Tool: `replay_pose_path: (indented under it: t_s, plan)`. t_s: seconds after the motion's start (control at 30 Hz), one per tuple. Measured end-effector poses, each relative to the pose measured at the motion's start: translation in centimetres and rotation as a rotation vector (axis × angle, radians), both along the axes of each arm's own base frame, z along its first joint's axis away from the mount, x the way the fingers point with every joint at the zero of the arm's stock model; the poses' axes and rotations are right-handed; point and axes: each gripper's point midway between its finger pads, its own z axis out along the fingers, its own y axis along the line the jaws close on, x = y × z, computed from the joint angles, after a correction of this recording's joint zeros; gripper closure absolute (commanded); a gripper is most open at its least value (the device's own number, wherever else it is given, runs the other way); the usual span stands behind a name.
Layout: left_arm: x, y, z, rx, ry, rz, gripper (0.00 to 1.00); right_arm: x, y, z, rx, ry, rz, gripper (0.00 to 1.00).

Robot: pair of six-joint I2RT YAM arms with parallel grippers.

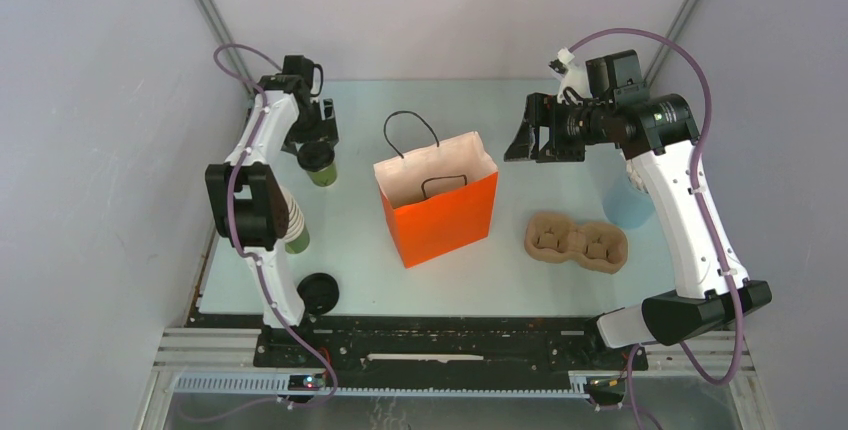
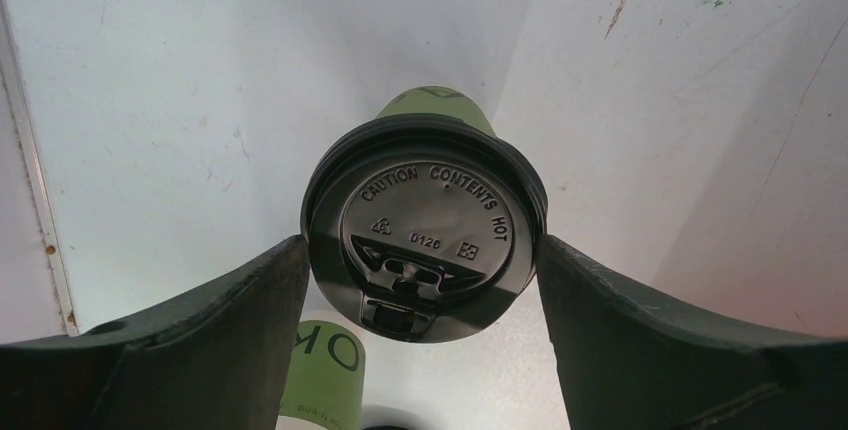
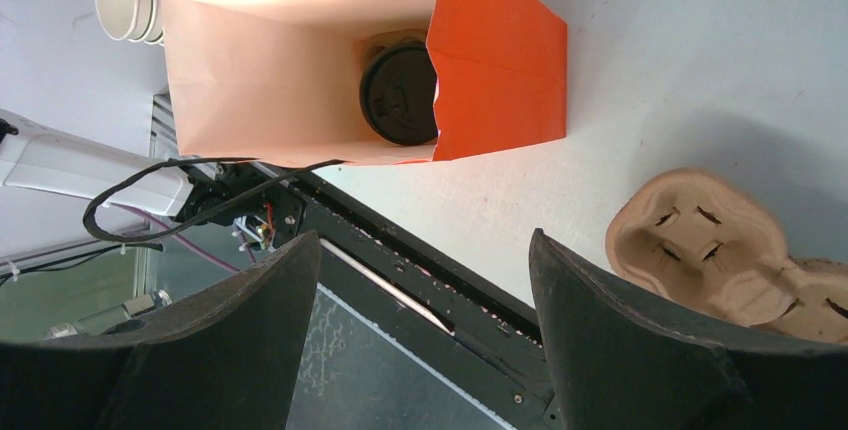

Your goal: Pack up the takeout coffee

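An olive-green takeout coffee (image 1: 319, 161) with a black lid (image 2: 425, 225) stands at the back left of the table. My left gripper (image 2: 424, 250) is down over it, and both fingertips (image 2: 290, 275) rest against the lid's rim. Another lidded takeout coffee (image 3: 400, 95) sits inside the orange paper bag (image 1: 440, 212), which stands upright and open in the middle. My right gripper (image 1: 528, 137) hovers behind and to the right of the bag (image 3: 500, 60), open (image 3: 425, 250) with nothing between its fingers.
A brown pulp cup carrier (image 1: 577, 242) lies right of the bag and also shows as a carrier (image 3: 710, 250) in the right wrist view. A lidless cup stack (image 1: 291, 224) lies by the left arm. A loose black lid sits near the left front edge.
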Motion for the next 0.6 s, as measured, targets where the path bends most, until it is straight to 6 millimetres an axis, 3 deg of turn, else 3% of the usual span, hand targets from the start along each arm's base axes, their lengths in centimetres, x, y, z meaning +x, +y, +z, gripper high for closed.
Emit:
replay_pose_path:
  t_s: [0.13, 0.37, 0.47, 0.6]
  plan:
    - [-0.09, 0.01, -0.21, -0.001, 0.005, 0.001, 0.1, 0.0, 0.0, 0.0, 0.0, 0.0, 0.0, 0.15]
    - [-0.06, -0.01, -0.35, -0.003, 0.003, 0.0, 0.15, 0.01, 0.0, 0.0, 0.0, 0.0, 0.0, 0.15]
    - [0.05, 0.08, -0.22, 0.0, -0.003, 0.002, 0.08, 0.01, 0.0, 0.0, 0.0, 0.0, 0.0, 0.15]
    - [0.04, 0.1, -0.23, 0.0, -0.003, 0.002, 0.1, 0.01, 0.0, 0.0, 0.0, 0.0, 0.0, 0.15]
